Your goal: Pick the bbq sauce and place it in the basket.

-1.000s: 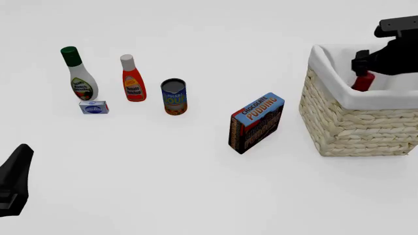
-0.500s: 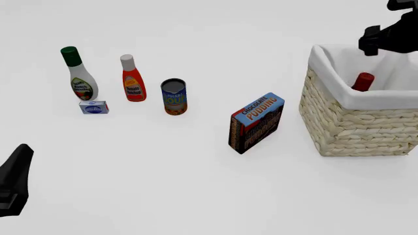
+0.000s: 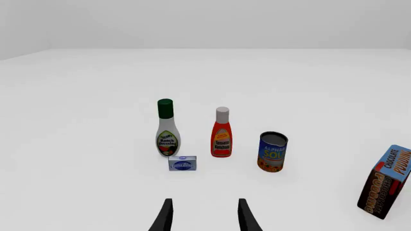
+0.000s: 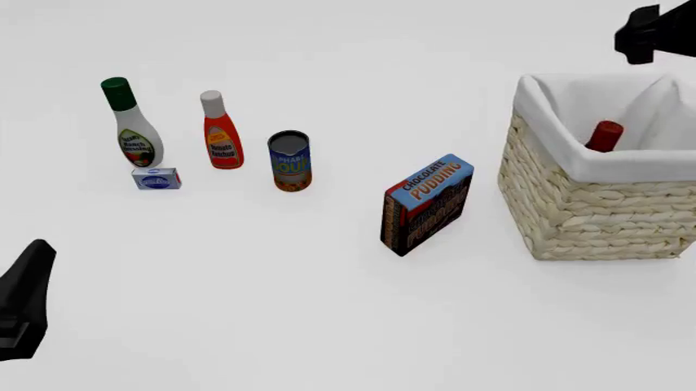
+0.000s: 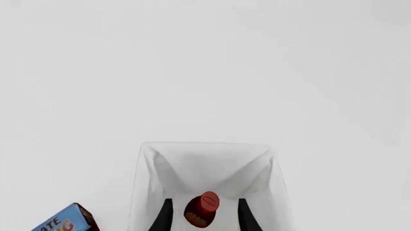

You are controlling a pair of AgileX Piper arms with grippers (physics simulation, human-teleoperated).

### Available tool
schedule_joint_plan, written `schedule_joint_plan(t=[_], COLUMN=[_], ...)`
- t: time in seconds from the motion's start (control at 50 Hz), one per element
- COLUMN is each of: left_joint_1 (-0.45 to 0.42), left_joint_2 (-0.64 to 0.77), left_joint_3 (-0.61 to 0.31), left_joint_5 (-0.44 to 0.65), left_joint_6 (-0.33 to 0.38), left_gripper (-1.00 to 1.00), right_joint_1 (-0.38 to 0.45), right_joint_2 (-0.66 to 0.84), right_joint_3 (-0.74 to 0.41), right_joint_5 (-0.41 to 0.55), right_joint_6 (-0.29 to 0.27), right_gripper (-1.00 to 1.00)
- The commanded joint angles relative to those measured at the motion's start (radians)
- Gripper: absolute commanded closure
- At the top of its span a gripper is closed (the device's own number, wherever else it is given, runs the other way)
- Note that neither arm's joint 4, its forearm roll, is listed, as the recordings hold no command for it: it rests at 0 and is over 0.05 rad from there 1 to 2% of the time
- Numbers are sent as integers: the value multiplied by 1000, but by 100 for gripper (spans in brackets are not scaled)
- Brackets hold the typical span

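I have the bbq sauce [image 4: 605, 135] standing inside the basket [image 4: 592, 216], only its red cap showing above the white liner, so I judge the placing done. My right gripper [image 5: 201, 217] hangs above the basket with its jaws apart and holding nothing; the bottle's cap sits between the fingertips in the right wrist view, but well below them. The left gripper [image 3: 204, 216] is also spread wide and empty, parked low at the near left of the surface.

The risk I see is dropping the right arm or swinging it low on the way out, which could clip the basket's rim or knock the bottle over. Above the basket is open air, so I would go up first. The pudding box [image 4: 426, 204] stands near the basket's left wall; the other bottles are well apart.
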Motion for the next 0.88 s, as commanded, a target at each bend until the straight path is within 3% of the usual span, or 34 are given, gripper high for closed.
schedule_joint_plan(t=[0.02, 0.42, 0.88], left_joint_1=[0, 0, 0], left_joint_2=[0, 0, 0], left_joint_3=[0, 0, 0], left_joint_5=[0, 0, 0], left_joint_6=[0, 0, 0], left_gripper=[-100, -100, -100], right_joint_1=[15, 67, 72], right_joint_2=[-57, -207, -358], right_joint_3=[-3, -26, -20], right_joint_5=[21, 94, 145], right_joint_6=[9, 28, 55], right_gripper=[-100, -100, -100])
